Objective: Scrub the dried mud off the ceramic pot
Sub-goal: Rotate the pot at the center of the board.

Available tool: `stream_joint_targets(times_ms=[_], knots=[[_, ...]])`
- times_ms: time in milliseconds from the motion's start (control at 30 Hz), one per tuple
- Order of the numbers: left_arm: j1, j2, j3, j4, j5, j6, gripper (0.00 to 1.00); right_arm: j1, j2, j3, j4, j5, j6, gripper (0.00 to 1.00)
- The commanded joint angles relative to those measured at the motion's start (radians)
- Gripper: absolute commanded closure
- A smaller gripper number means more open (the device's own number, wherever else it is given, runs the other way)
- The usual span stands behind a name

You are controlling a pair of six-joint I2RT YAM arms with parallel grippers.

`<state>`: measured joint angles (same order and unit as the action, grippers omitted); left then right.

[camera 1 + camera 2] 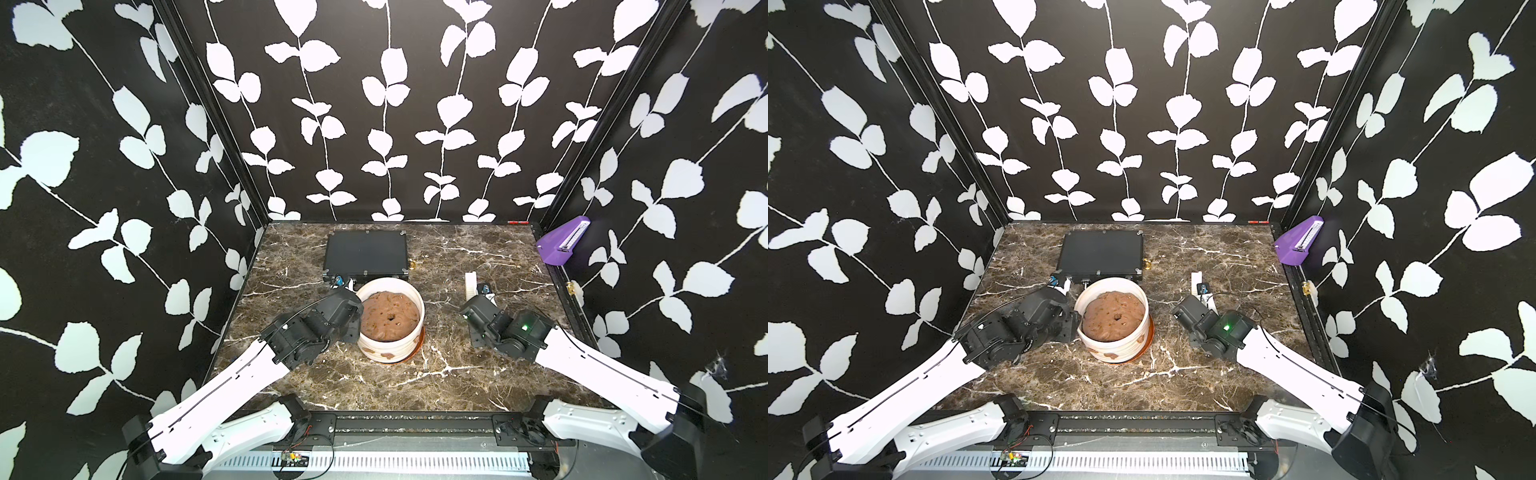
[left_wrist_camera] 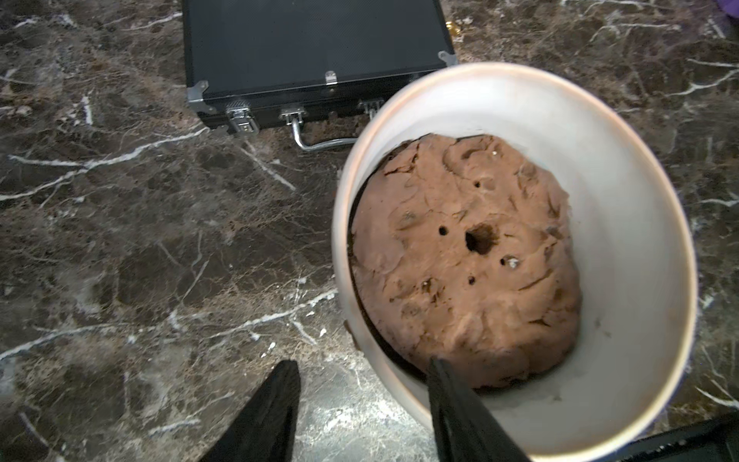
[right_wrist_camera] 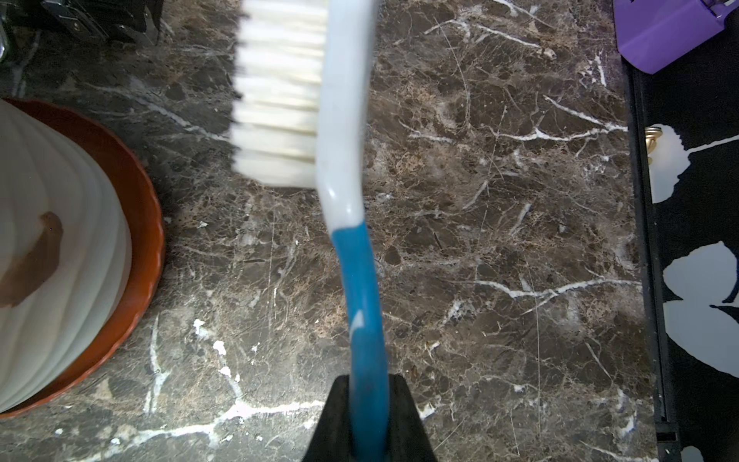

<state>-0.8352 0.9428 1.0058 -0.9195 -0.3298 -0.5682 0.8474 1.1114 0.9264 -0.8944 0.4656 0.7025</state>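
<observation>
1. left gripper (image 2: 362,362): two black fingers (image 2: 280,400) parted wide, astride the left-hand rim of the white cylindrical ribbed ceramic pot (image 2: 620,280). One finger is outside the wall and clear of it, the other inside above the fill. Nothing is gripped.
2. flat black rectangular case (image 1: 365,251) with metal corners, latches and a wire handle: lies closed at the back of the table, just behind the ceramic pot, with its handle side towards the pot.
3. ceramic pot, in both top views (image 1: 374,349) (image 1: 1100,351): stands upright mid-table on the dark brown white-veined marble tabletop (image 1: 457,374), between the two arms. It is seated in a terracotta-orange scalloped saucer (image 3: 136,192).
4. lumpy brown mass (image 2: 460,260) with a central hole and smaller pits: fills the inside of the pot, below the rim.
5. dried mud (image 3: 36,260): a matte reddish-brown smear on the ribbed outer wall facing the right arm. Further blotches sit low on the camera-facing wall (image 1: 388,355) (image 1: 1111,355).
6. white-headed, white-bristled brush (image 3: 352,160) with a blue handle: is held up right of the pot and clear of it, bristles turned towards the pot's side.
7. right gripper (image 3: 366,404): black jaws closed tight on the brush's blue handle.
8. purple plastic wedge (image 1: 561,241) with a white strip: sits at the far right edge, against the wall.
</observation>
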Motion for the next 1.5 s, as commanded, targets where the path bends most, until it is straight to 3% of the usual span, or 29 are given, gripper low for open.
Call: stream_joint_targets(times_ms=[0, 133, 333, 400, 533, 800, 1000, 1133, 1467], knots=[[-0.002, 0.026, -0.006, -0.021, -0.037, -0.017, 0.48, 0.002, 0.001, -0.006, 0.039, -0.017, -0.006, 1.0], [-0.003, 0.059, -0.001, 0.049, -0.043, -0.012, 0.64, 0.004, 0.001, -0.024, 0.08, -0.057, -0.002, 1.0], [-0.002, 0.131, 0.021, 0.077, -0.035, -0.013, 0.73, 0.023, -0.002, -0.045, 0.087, -0.063, 0.011, 1.0], [-0.002, 0.126, 0.021, 0.073, -0.042, -0.02, 0.72, 0.032, -0.018, -0.049, 0.087, -0.063, 0.006, 1.0], [-0.001, 0.116, 0.014, 0.062, -0.089, -0.004, 0.6, 0.057, -0.033, -0.075, 0.112, -0.069, -0.02, 1.0], [0.001, 0.17, 0.011, 0.031, -0.095, -0.001, 0.62, 0.093, -0.017, -0.082, 0.129, -0.05, -0.002, 1.0], [0.002, 0.192, -0.011, 0.095, -0.098, 0.034, 0.88, 0.104, -0.04, -0.096, 0.145, -0.051, 0.004, 1.0], [0.004, 0.223, 0.006, 0.154, -0.128, 0.103, 1.0, 0.105, -0.055, -0.118, 0.165, -0.068, 0.007, 1.0], [0.012, 0.382, 0.082, 0.29, -0.186, 0.277, 1.0, 0.121, -0.072, -0.149, 0.175, -0.072, 0.023, 1.0]])
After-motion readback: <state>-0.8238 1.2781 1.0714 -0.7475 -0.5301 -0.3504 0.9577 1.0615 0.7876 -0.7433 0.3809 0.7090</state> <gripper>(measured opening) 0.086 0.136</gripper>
